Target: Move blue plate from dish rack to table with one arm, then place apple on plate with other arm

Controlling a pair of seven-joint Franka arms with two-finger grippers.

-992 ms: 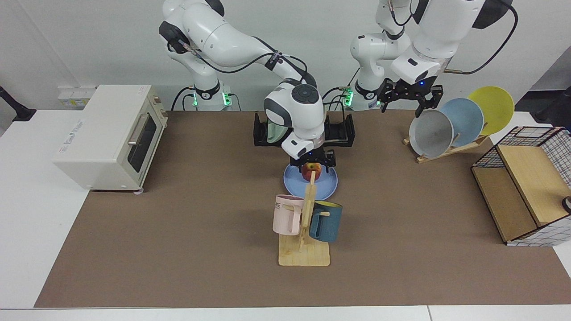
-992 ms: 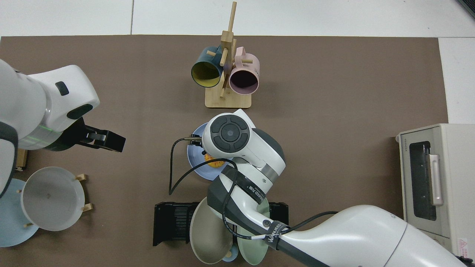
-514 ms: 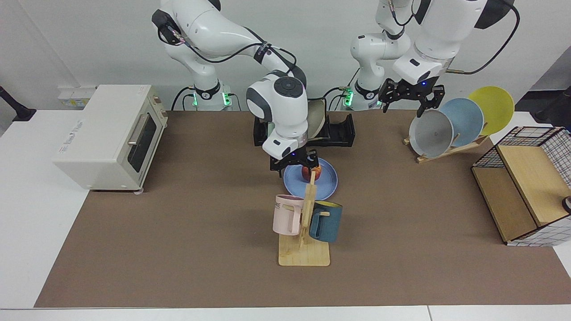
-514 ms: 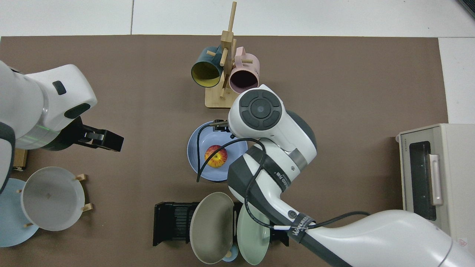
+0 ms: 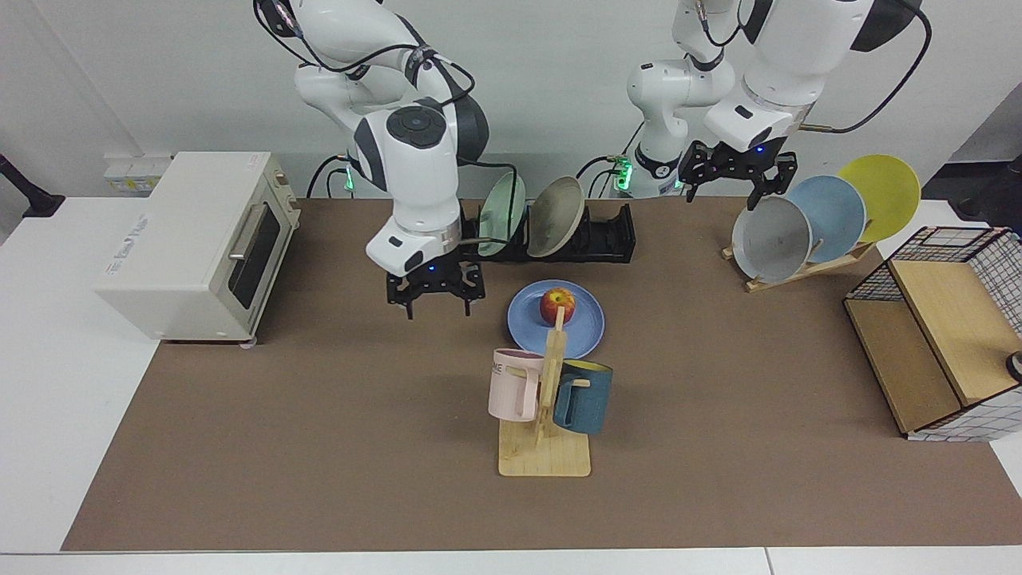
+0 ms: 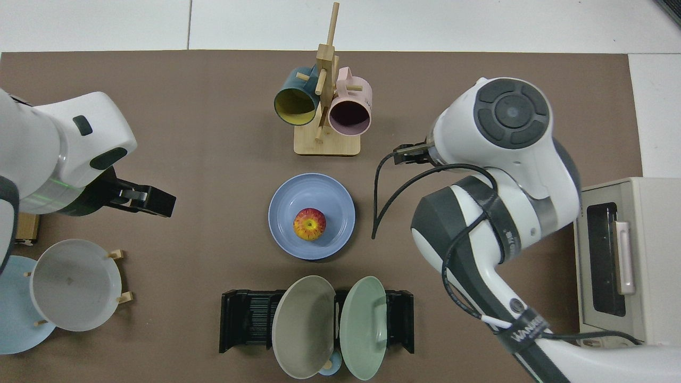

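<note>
Stretching across almost the whole counter point(image 5: 80, 383), a brown mat is leaving only white margins at the edges, with a plain pale wall rising behind the arm bases. At the facing view's left side a cream toaster oven point(image 5: 196, 243) is sitting partly on the mat. Beside it the right end effector point(image 5: 435, 297) is hanging above bare mat with its fingers spread apart and gripping nothing, well apart from the blue plate point(image 5: 587, 323). That plate is lying flat on the mat just in front of the dish rack point(image 5: 611, 235), and the apple point(image 5: 557, 304) is resting near its middle, free of both arms. The rack is holding a green plate point(image 5: 501, 214) and a beige plate point(image 5: 556, 216) on edge. Nearer the camera a wooden mug tree point(image 5: 547, 415) is carrying a pink mug and a dark teal mug. Further along, the left end effector point(image 5: 736, 177) is waiting in the air, fingers apart and empty, just beside a slanted wooden stand with grey, pale blue and yellow plates. At the far edge a wire-and-wood crate point(image 5: 942, 351) is standing.
</note>
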